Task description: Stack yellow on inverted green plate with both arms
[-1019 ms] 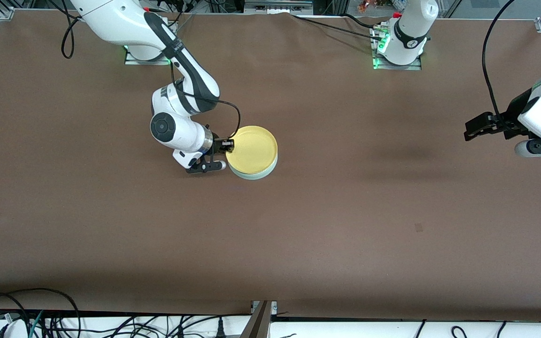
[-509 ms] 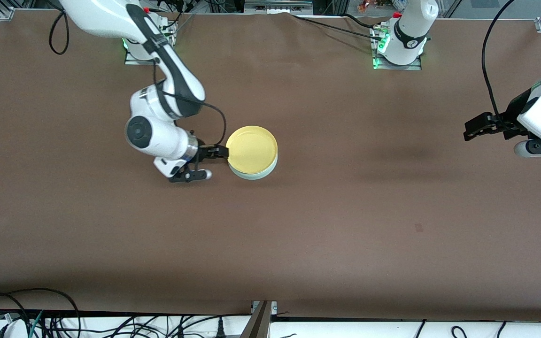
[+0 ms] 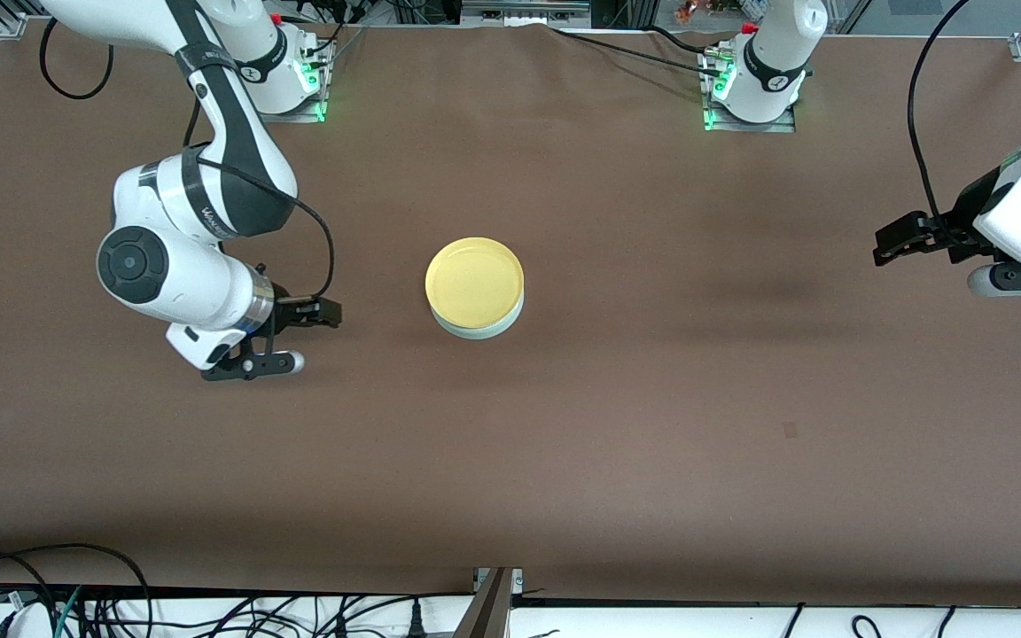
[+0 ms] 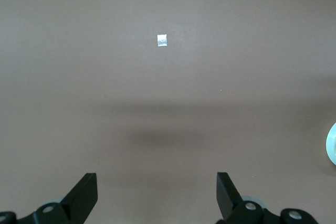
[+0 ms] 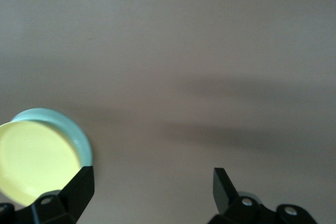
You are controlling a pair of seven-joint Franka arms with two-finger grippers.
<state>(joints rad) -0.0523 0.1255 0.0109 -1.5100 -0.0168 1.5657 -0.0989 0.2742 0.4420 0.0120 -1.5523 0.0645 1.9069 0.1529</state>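
My right claw [image 3: 331, 312] is wide open and holds nothing. It hangs over the brown bench [image 3: 617, 425], toward my right arm's end, well apart from the plates. In my right wrist view I see its two black fingers [image 5: 80, 183] spread far apart with only bare bench between them.

The yellow plate [image 3: 473, 282] sits on top of the green plate [image 3: 479, 330], near the middle of the bench. The yellow plate faces up, and I can see its low rim all the way round. Only a thin edge of the green plate peeks out under it, on the side nearer to the front camera. In my right wrist view the yellow plate [image 5: 37, 161] shows with the green plate [image 5: 73, 132] curving around its edge.

My left claw [image 3: 893, 243] is wide open too and holds nothing. It waits over the bench at my left arm's end, well apart from the plates. My left wrist view shows its fingers [image 4: 227, 192] spread wide over bare bench. There is a small pale square mark [image 4: 162, 40] on the bench in that view, and a tiny bit of the green plate [image 4: 331, 144] at the edge.
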